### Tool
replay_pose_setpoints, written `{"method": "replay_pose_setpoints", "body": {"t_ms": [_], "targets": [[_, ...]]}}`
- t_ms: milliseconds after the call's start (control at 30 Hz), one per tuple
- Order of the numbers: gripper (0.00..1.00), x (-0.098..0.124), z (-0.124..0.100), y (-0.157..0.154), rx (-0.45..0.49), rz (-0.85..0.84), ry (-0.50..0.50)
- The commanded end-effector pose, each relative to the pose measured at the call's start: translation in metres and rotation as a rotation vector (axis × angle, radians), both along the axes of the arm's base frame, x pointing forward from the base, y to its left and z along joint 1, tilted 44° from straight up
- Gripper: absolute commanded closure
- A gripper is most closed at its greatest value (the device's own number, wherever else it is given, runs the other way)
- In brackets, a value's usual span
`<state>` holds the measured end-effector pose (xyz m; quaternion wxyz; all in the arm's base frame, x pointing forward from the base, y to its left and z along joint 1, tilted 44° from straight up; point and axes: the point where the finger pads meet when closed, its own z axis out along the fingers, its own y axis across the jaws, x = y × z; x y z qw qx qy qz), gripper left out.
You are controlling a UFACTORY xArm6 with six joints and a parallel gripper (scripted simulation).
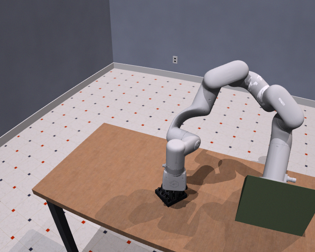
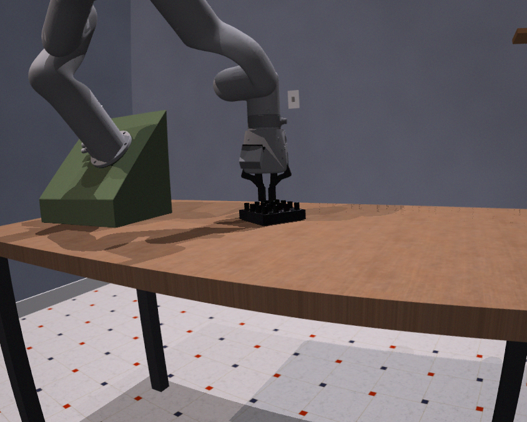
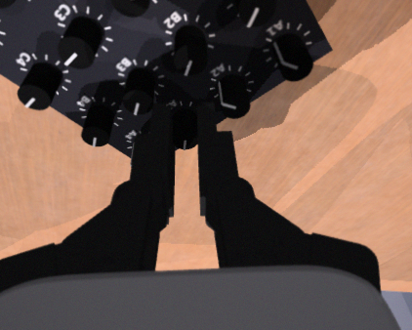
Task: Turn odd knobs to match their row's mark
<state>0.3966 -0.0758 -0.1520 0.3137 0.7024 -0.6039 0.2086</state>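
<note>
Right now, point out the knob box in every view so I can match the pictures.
Top: the knob box sits low centre on the table, partly under the gripper.
Exterior: it stands at mid-height, centre-left, below the fingers.
Wrist: it fills the upper part, labels showing; the gripper is shut on a row A knob.
Shared landmark: the gripper over the box.

White names are printed upside down on the black knob box (image 3: 146,36) in the wrist view: C3 (image 3: 61,12), C4 (image 3: 21,60), B2 (image 3: 172,20), B3 (image 3: 124,63), B4 (image 3: 84,102), A1 (image 3: 272,31), A2 (image 3: 216,70). A4 (image 3: 130,135) is faint beside the gripper (image 3: 185,128).
</note>
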Motion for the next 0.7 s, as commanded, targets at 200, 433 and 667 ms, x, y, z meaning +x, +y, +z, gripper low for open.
{"method": "replay_pose_setpoints", "body": {"t_ms": [200,433,667], "targets": [[0.92,0.0014,0.0006,0.0009,-0.023,-0.188,-0.194],[0.92,0.0014,0.0006,0.0009,-0.033,-0.280,-0.283],[0.92,0.0014,0.0006,0.0009,-0.047,-0.397,-0.396]]}}
